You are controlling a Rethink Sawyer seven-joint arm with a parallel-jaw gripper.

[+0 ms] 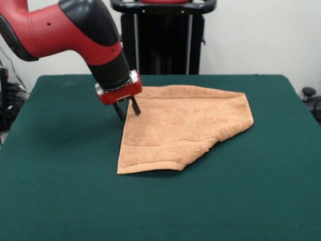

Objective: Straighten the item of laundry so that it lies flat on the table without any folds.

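Note:
The light orange-tan towel [183, 128] lies on the dark green table [60, 191] a little right of centre. It is folded over on itself into an uneven four-sided shape, with a diagonal edge at its lower right and a ribbed band along its near edge. My gripper [128, 111] hangs from the red and black arm [75, 27] at the towel's far left edge. Its two dark fingers [121, 112] stand apart, one on the green cloth just left of the towel's edge and one over the towel. It holds nothing that I can see.
The robot's black pedestal [163, 40] stands behind the table's far edge. Green tabletop lies all around the towel, widest on the near side and the left. Dark equipment shows past the table's left and right edges.

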